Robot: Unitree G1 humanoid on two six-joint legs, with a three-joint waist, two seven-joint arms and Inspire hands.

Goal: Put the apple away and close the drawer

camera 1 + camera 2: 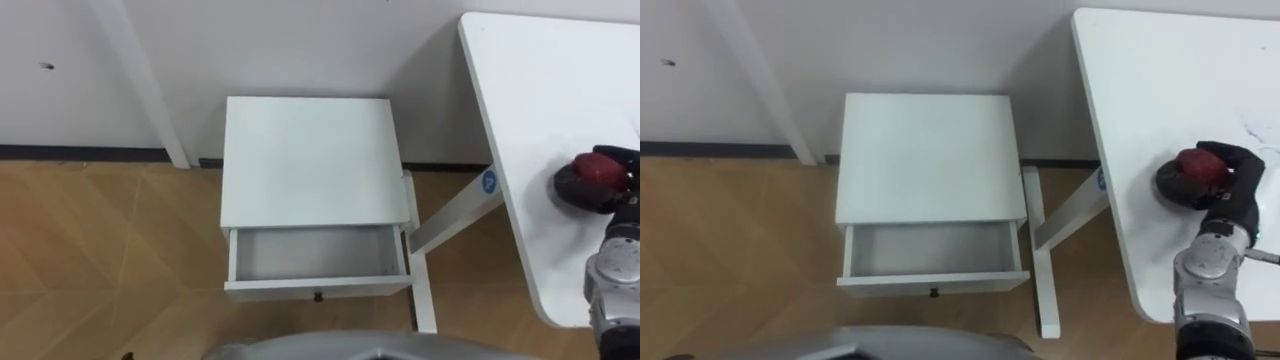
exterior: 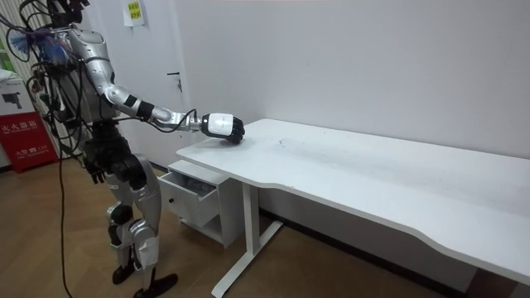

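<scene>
Plainly one apple [image 1: 1192, 170], clasped by the right hand [image 1: 1238, 168] on the table [image 1: 1160, 80]; one drawer [image 1: 932, 283], open; room view shows the robot standing.

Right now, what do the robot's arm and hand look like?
Its right hand is black and slim-fingered. Behind it sits a rounded pale-grey wrist cuff, then a silver arm with black sections near the elbow. Dark cables hang around the shoulders.

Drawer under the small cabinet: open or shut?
Open: the drawer is pulled out, its bare inside showing. The apple sits on the table, the right hand around it.
</scene>
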